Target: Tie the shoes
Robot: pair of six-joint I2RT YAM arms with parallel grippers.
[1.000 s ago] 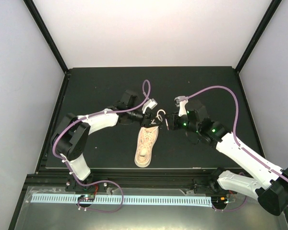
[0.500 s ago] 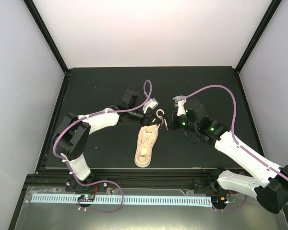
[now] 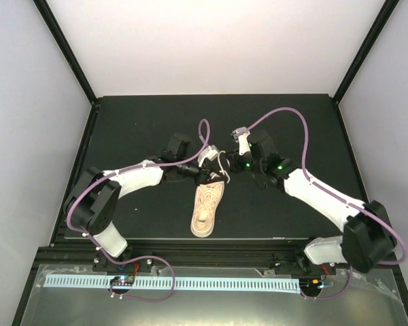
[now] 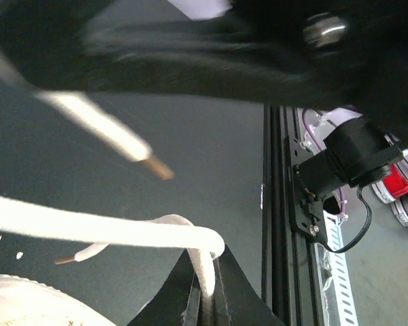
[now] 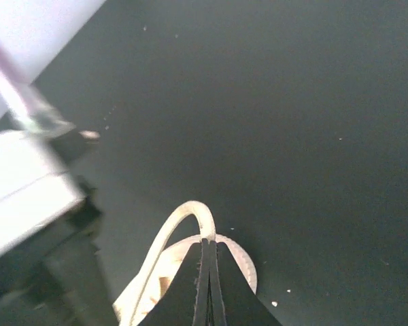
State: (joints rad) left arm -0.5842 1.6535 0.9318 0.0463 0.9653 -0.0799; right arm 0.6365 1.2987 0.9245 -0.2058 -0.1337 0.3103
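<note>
The beige sneaker [image 3: 206, 207] lies on the black mat, toe toward the near edge; part of it shows in the right wrist view [image 5: 239, 261]. Its off-white laces [image 3: 222, 161] rise in loops above the tongue. My left gripper [image 3: 213, 167] is shut on a lace loop [image 4: 205, 261], with a brown-tipped lace end [image 4: 153, 165] hanging near it. My right gripper [image 3: 230, 166] is shut on another lace loop [image 5: 183, 216]. Both grippers meet close together just above the shoe's opening.
The black mat [image 3: 136, 129] ends at the aluminium rail [image 3: 190, 251] in front. The right arm's base and cables [image 4: 340, 170] show beyond the mat edge in the left wrist view. Purple cables [image 3: 285, 119] arch over both wrists.
The right gripper moved toward the left one and slightly away from the near edge, carrying its lace loop. The right wrist swung left; the gap between the grippers has closed.
</note>
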